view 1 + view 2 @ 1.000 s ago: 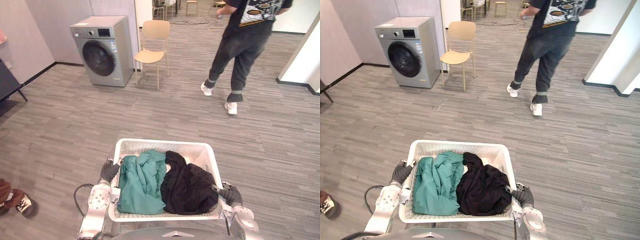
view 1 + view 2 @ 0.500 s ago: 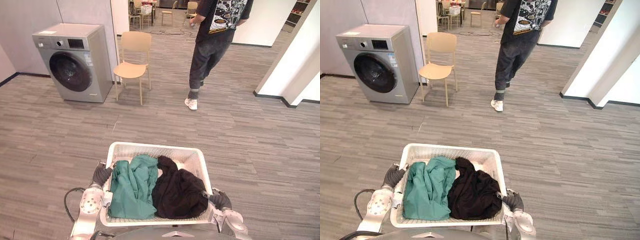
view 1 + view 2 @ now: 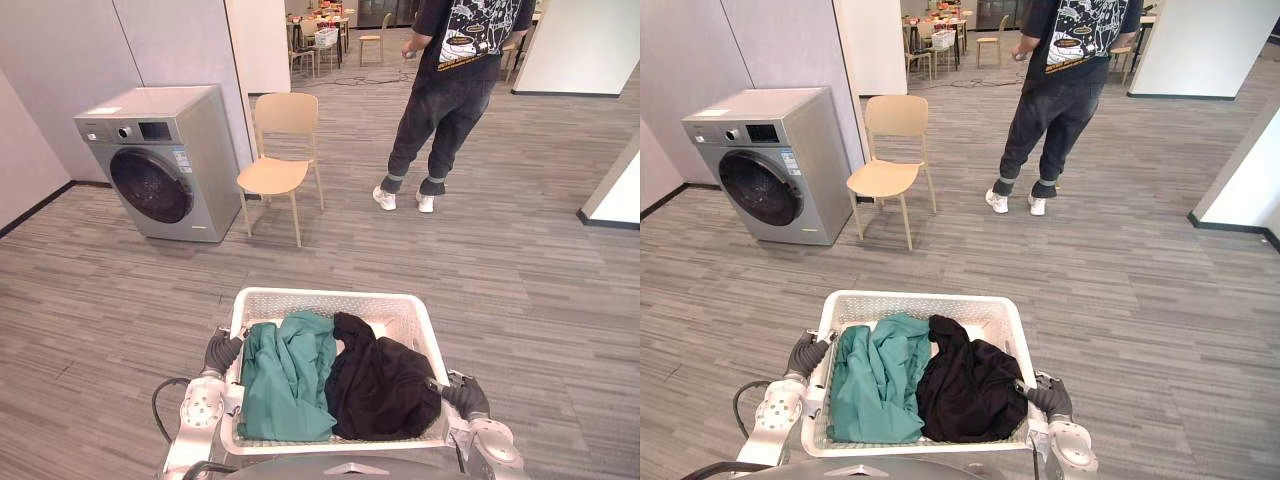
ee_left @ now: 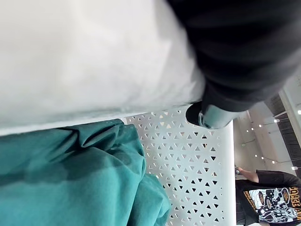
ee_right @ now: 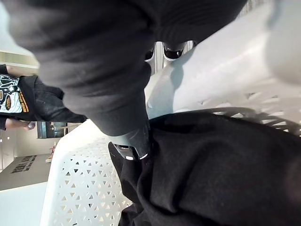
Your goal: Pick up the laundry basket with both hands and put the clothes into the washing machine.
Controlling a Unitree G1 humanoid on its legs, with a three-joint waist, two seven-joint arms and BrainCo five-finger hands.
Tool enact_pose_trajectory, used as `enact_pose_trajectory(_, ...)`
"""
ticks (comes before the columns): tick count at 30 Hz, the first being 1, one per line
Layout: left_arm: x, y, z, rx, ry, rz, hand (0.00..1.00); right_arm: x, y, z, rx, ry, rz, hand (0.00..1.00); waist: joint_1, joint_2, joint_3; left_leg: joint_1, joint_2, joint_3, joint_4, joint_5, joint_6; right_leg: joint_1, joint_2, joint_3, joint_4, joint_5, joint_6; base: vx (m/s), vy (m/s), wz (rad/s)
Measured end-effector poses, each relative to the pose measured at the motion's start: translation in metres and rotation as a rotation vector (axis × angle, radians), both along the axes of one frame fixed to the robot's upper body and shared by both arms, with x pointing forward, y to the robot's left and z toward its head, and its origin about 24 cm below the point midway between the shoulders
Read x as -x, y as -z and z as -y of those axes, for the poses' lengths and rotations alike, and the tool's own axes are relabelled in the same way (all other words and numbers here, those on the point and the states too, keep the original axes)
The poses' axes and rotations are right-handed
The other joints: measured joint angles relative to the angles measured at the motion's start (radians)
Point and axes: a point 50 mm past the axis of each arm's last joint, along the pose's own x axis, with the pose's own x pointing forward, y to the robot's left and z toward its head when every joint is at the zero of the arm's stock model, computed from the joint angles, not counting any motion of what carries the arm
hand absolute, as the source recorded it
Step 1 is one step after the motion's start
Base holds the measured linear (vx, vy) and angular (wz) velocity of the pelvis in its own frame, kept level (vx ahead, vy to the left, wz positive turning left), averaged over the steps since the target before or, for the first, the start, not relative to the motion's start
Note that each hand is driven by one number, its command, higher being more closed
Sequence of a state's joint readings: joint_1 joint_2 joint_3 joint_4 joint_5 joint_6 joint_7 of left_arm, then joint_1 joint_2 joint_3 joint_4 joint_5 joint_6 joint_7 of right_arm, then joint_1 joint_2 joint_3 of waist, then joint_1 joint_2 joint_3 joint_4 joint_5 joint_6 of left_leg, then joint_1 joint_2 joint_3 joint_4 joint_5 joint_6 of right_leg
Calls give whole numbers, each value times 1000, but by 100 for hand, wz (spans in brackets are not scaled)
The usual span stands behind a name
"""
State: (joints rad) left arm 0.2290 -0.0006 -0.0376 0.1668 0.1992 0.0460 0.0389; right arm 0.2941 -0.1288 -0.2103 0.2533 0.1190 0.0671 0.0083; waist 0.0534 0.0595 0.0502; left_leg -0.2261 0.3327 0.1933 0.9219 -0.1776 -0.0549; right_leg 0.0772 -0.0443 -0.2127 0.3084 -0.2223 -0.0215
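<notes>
place: home-style room | seen: washing machine (image 3: 160,165), chair (image 3: 272,177), wood-look floor (image 3: 520,280)

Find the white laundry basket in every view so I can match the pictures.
Left eye view: laundry basket low centre, between the left hand and right hand.
Right eye view: low centre, slightly further left.
Left wrist view: its mesh wall beside the teal garment.
Right wrist view: its mesh wall beside the black garment.
Shared landmark: the person in a black printed shirt, in all four.
</notes>
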Motion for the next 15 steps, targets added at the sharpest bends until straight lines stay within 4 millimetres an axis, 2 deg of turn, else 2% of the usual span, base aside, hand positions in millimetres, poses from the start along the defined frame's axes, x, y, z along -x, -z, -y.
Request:
enact_pose_trajectory(2, 3, 6, 1, 1, 2, -27, 100, 1, 1, 2, 7, 12, -5, 100, -2, -5, -3, 26, -51, 17, -302, 5, -5, 27, -12, 4, -14, 0, 4, 351, 82, -17)
enact_pose_trajectory(3, 4, 9, 3, 3, 4, -40, 100, 3, 3, 4, 14, 13, -15, 100, -3, -5, -7, 61, -97, 10, -515, 83, 2, 29, -21, 18, -7, -10, 24, 368, 137, -16)
enact_pose_trajectory(4, 5, 13, 5, 2, 18, -56, 100, 6, 7, 6, 11, 20, -34, 100, -7, -7, -15, 85, -134, -15, -633, 179, -14, 28, -20, 45, 0, -31, 57, 334, 124, -2)
enact_pose_trajectory(5, 5, 16, 2, -17, 24, -72, 100, 9, 15, 3, -15, 39, -60, 100, -21, -32, -24, 104, -165, -5, -663, 184, -9, 32, -46, 60, 0, -37, 67, 364, 123, 0)
enact_pose_trajectory(6, 5, 17, -5, -41, 27, -75, 100, 13, 22, -4, -46, 50, -86, 100, -22, -66, -29, 126, -184, 13, -705, 185, -7, 30, -67, 84, -6, -35, 70, 318, 90, -4)
enact_pose_trajectory(8, 7, 18, -16, -83, 35, -88, 100, 17, 30, -14, -90, 57, -110, 100, -29, -100, -39, 142, -209, 30, -748, 188, -2, 30, -88, 94, -32, -21, 84, 220, 63, -12)
enact_pose_trajectory(9, 5, 23, -21, -114, 74, -111, 100, 22, 45, -17, -103, 16, -193, 100, -65, -69, -10, 224, -288, -27, -1000, 315, 22, 14, -98, 143, -191, 64, 142, 77, 21, -1)
enact_pose_trajectory(15, 5, 23, -21, -116, 74, -111, 100, 24, 46, -17, -111, 24, -199, 100, -69, -69, -10, 220, -286, -25, -1001, 315, 22, 11, -98, 144, -194, 63, 142, 0, 0, 0)
